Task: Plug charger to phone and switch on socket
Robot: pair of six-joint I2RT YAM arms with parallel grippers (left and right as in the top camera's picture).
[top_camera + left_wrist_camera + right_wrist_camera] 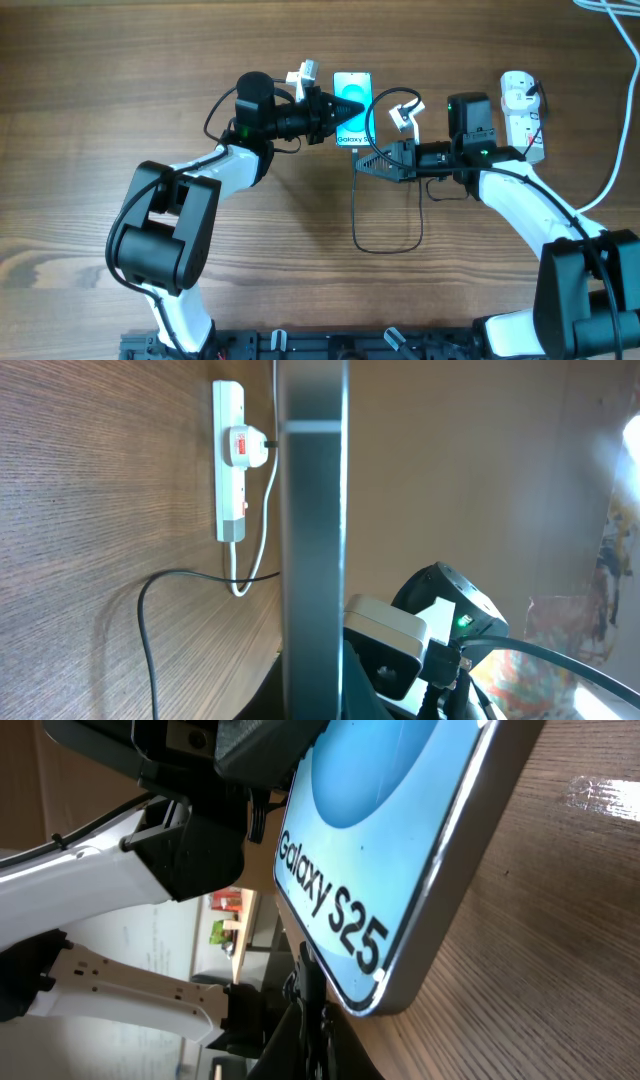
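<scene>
Phone [400,850] close up, teal screen, tilted and held well above the tabletop [560,970]. Left fingers [336,106] clenched on its side edge. Right fingers [372,160] clenched on charger [385,249] tip, just below the phone's bottom edge; cable loops slack on tabletop. Socket [520,115] well apart, beside right arm.

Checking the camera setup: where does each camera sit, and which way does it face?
Overhead: above the table, looking down; left arm and right arm show.
Left wrist: along the phone edge toward the socket; own fingers unclear.
Right wrist: faces the phone's screen; own fingers at bottom.
All three views share the phone.
</scene>
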